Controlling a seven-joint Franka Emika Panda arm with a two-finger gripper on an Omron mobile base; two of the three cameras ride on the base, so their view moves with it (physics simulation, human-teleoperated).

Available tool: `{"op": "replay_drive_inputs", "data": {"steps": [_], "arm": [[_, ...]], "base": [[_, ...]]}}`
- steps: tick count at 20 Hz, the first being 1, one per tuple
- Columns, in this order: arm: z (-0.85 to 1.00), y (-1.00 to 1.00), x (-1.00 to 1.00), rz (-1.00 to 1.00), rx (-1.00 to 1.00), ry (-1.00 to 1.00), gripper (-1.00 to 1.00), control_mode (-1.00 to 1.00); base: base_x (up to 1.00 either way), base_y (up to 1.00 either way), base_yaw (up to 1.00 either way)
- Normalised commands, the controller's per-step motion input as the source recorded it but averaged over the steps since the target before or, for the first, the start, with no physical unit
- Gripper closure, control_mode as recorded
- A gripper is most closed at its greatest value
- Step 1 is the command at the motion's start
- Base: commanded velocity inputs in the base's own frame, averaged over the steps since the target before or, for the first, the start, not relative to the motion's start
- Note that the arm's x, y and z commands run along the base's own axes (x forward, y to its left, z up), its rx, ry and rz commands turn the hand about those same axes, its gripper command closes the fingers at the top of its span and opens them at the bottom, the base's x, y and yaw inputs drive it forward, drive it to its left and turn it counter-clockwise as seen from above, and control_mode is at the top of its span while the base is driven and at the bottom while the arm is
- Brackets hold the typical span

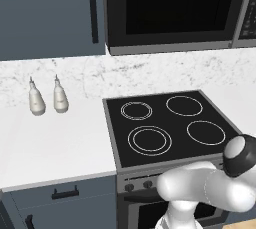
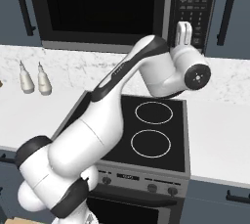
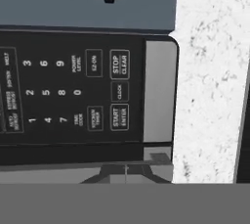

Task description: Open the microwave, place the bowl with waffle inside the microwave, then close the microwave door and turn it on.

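The microwave [image 1: 175, 10] hangs above the stove, and the microwave door [image 2: 102, 8] lies flush with its front, its glass dark. To the door's right is the button panel [image 2: 193, 3]. My gripper [image 2: 183, 24] is raised to the lower part of that panel, shut with nothing held. In the hand view the button panel [image 3: 73, 91] appears rolled sideways and very close. The closed fingertips [image 3: 126, 171] sit just off the panel's edge, roughly level with the START/ENTER button [image 3: 119, 117]. The bowl with waffle is out of view.
A black stovetop [image 1: 170, 123] with several burner rings lies below the microwave. Two pale bottles [image 1: 36, 98] [image 1: 60, 95] stand on the white counter [image 1: 50, 143] at the left. Blue-grey cabinets with dark handles [image 2: 222, 10] flank the microwave, over a marble backsplash [image 3: 210, 71].
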Motion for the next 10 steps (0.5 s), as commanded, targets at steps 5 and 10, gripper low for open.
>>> {"op": "replay_drive_inputs", "data": {"steps": [5,10], "arm": [[0.0,0.0,0.35,0.0,0.0,0.01,1.0,-1.0],[-0.06,0.0,0.4,0.0,0.0,0.0,1.0,-1.0]], "base": [[0.0,0.0,0.0],[0.0,0.0,0.0]]}}
